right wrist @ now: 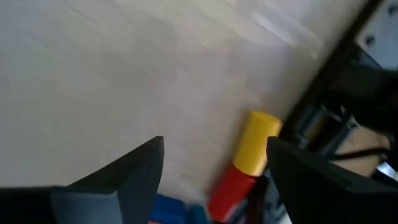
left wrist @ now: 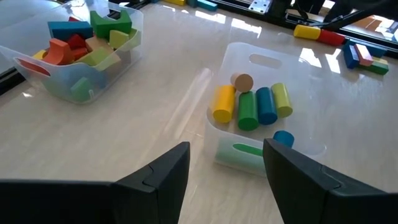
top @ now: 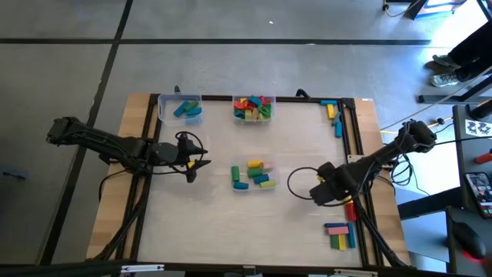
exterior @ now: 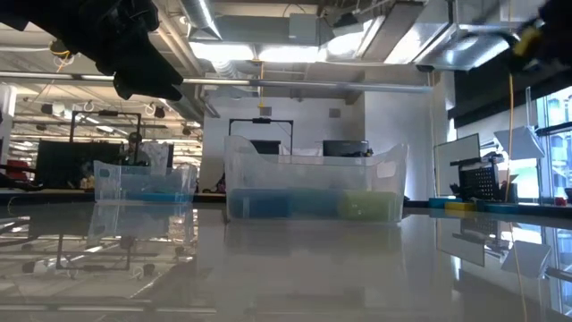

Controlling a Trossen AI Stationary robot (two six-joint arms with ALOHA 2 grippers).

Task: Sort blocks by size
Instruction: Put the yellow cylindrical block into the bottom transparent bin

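Pale wooden table on a grey floor; office monitors beyond the middle tub. Left pincer and right pincer flank it, both part open, empty.

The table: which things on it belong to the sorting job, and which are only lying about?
Belong to the job:
- blocks
- clear tubs
- left pincer, open
- right pincer, open over a yellow block

Only lying about:
- black frame rail
- cables
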